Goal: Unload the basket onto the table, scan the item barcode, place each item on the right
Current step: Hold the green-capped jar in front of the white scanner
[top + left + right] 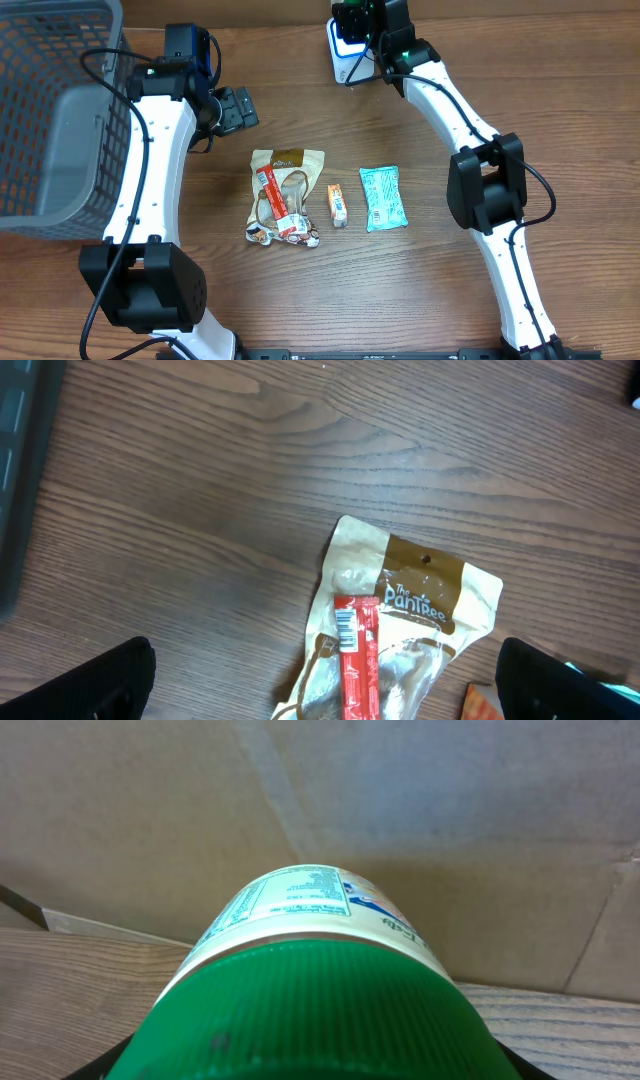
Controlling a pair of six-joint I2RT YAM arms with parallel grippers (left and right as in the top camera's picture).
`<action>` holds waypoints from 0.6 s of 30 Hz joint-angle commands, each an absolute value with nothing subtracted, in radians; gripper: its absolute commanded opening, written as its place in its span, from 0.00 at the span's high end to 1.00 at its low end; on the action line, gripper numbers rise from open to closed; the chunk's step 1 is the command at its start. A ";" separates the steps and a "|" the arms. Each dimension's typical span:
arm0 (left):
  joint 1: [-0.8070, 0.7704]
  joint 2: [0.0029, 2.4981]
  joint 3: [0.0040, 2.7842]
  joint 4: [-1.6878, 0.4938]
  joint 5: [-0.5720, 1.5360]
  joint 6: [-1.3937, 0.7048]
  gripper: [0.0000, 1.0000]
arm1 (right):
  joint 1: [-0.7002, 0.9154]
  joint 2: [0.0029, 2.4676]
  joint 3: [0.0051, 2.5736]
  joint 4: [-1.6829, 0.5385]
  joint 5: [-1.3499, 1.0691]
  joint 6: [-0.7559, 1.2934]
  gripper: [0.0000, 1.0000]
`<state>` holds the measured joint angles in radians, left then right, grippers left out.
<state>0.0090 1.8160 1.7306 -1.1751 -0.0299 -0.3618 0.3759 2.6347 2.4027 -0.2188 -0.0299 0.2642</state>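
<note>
Wooden tabletop (400, 290) spreads below us, and at its far edge our right gripper (362, 22) is clamped around the green-lidded jar (320, 1000), right by a white-and-blue device (340, 48), while our left gripper (235, 108) hangs wide open near a tan snack pouch (430, 595).

"The Pantree" in white letters on the brown band of the tan pouch (425, 595), a black-and-white barcode (346, 628) at the top of the red stick packet (357, 665), digits too small to read, fine-print panel on the green-lidded jar (300, 905), illegible
</note>
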 commanded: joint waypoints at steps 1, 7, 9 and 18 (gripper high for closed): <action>0.011 1.801 1.743 -1.174 -0.033 -0.339 0.00 | 0.385 2.662 2.405 -0.205 -0.018 0.257 0.91; 0.011 1.802 1.743 -1.174 -0.033 -0.339 0.00 | 0.385 2.682 2.392 -0.201 -0.017 0.257 0.93; 0.011 1.802 1.743 -1.174 -0.033 -0.339 0.00 | 0.385 2.682 2.392 -0.187 -0.017 0.257 0.95; 0.011 1.802 1.743 -1.173 -0.033 -0.339 0.00 | 0.384 2.622 2.399 -0.159 -0.020 0.257 0.96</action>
<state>0.0090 1.8160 1.7306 -1.1748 -0.0299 -0.3618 0.3813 2.6770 2.3951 -0.1783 -0.0254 0.2615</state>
